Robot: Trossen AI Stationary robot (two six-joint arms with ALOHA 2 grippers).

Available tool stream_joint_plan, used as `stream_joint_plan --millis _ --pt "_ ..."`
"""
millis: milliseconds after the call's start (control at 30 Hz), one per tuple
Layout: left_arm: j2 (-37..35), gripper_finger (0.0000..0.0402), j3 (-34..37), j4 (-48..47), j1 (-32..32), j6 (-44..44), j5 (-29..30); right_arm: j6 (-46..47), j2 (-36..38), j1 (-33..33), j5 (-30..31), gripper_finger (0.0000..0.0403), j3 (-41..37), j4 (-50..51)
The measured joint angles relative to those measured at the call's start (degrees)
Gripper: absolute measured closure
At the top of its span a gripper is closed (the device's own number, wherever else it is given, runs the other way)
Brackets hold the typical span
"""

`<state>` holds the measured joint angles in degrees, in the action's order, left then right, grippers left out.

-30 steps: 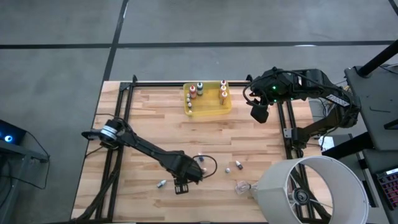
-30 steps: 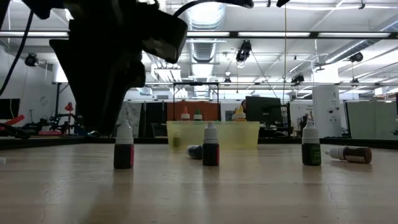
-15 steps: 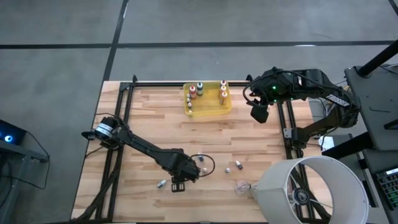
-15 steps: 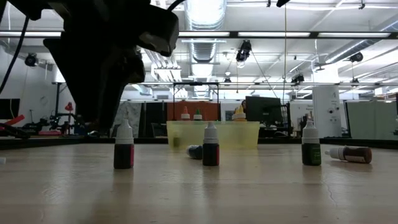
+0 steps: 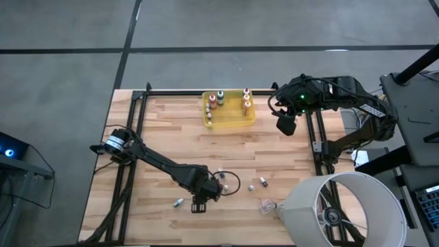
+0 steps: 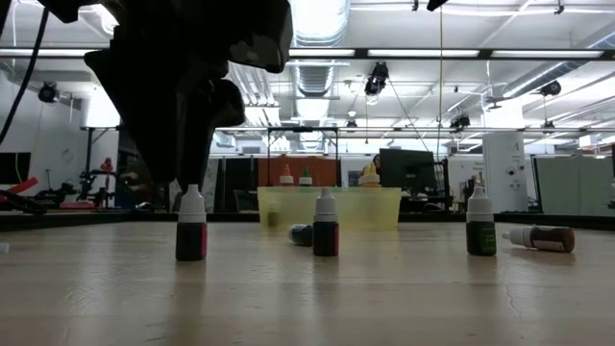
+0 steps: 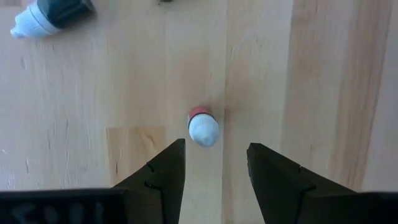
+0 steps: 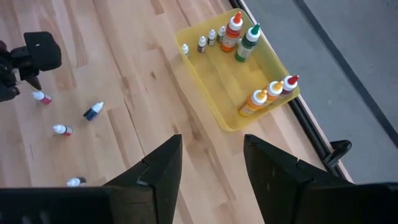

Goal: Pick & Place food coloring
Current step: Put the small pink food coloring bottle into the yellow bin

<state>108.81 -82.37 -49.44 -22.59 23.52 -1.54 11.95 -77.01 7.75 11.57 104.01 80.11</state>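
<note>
Approach to a small upright bottle (image 7: 203,127) of food coloring, white-capped with a red body, standing on the wooden table (image 5: 158,127). It lies just ahead of the left gripper (image 7: 215,163), in line with the gap between the two dark fingers (image 7: 166,168), which stand apart and hold nothing. In the low view the same bottle (image 6: 191,224) stands directly beneath the dark mass of the gripper. A second bottle (image 7: 53,14) lies on its side farther beyond the fingertips and off to one side. Others stand or lie loose nearby, well apart from the yellow tray (image 5: 230,116) at the table's far edge, which already holds several. The right gripper (image 8: 205,163) waits beside the tray, fingers parted and empty. Likely risk: the bottle is narrow and tall, so a fingertip landing on its cap or closing off-centre could tip it and send it rolling; a descent slightly out of line would cause this
</note>
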Motion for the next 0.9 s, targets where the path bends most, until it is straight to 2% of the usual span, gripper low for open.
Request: stream_joint_plan --millis 900 --pt "2.16 0.0257 0.24 2.07 0.85 -3.00 2.28 0.02 0.00 0.00 0.09 0.0239 0.00 -0.32"
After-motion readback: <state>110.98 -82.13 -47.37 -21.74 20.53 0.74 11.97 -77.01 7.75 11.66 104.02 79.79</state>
